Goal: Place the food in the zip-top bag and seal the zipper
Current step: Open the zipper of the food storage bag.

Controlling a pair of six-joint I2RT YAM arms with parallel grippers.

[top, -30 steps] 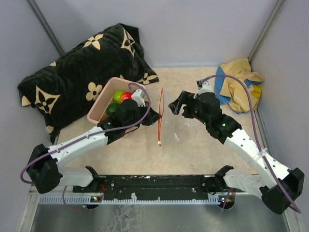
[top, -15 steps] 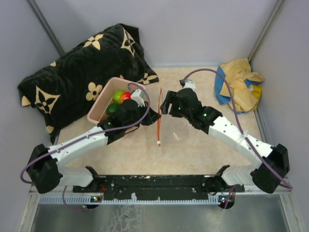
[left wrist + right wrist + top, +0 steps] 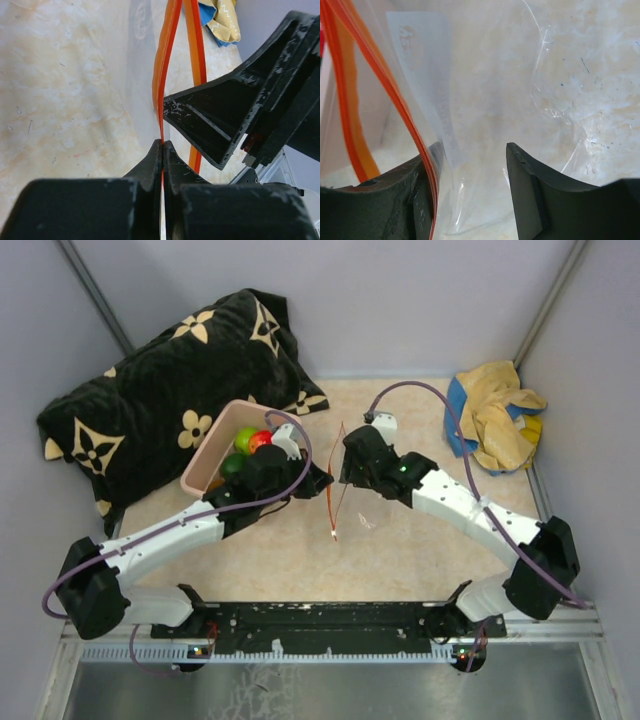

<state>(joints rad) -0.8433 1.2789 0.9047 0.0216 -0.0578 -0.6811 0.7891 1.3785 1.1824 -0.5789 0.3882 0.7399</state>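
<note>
The zip-top bag [image 3: 366,519] stands on edge mid-table, its orange-red zipper [image 3: 334,512] running near to far. My left gripper [image 3: 322,480] is shut on the left lip of the zipper [image 3: 161,90]. My right gripper [image 3: 347,468] is open, with the bag's right lip and clear film [image 3: 485,75] between its jaws. In the right wrist view the zipper [image 3: 385,80] lies against the left finger [image 3: 417,200]. The food [image 3: 250,440], green, red and dark pieces, lies in the pink tub [image 3: 205,465] left of the bag.
A black pillow with beige flowers [image 3: 170,380] lies at the back left behind the tub. A yellow and blue cloth [image 3: 495,420] is bunched at the back right. Grey walls close in on the left, back and right.
My right arm has come down to the bag, and its open jaws now straddle the bag's right lip. The bag's mouth has bowed slightly. My left gripper has held still on the zipper.
</note>
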